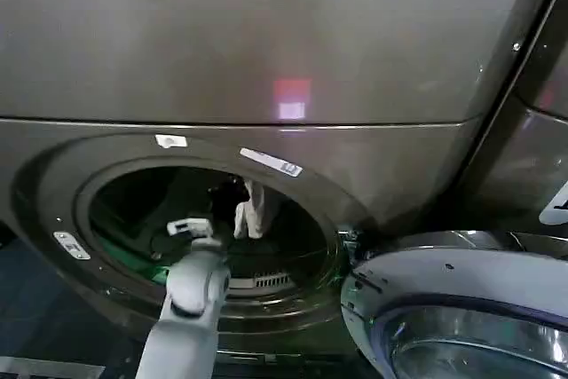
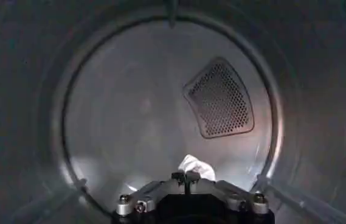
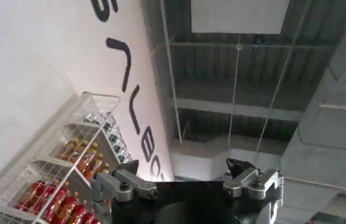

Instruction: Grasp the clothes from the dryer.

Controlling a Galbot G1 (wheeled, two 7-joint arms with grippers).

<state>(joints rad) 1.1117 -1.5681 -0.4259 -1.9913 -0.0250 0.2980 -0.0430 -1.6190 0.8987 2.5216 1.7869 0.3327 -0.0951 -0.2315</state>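
Observation:
The dryer (image 1: 266, 42) is a dark bronze-grey machine with a pink light on its panel, and its round porthole (image 1: 209, 228) stands open. My left arm reaches in through the porthole. Inside the drum, the left gripper (image 1: 229, 194) is shut on the clothes (image 1: 252, 210), a small pale piece hanging from it. In the left wrist view the left gripper (image 2: 185, 176) has its tips pressed together, with the white clothes (image 2: 197, 165) bunched just beyond them against the drum's back wall. My right gripper (image 3: 182, 165) is open and empty, pointing up at a ceiling.
A round glass door with a silver rim (image 1: 461, 317) juts out at the lower right, close beside the porthole. A second dark machine (image 1: 537, 157) stands to the right. The drum's back wall carries a perforated vent panel (image 2: 219, 97). Shelves of bottles (image 3: 69, 182) stand near the right arm.

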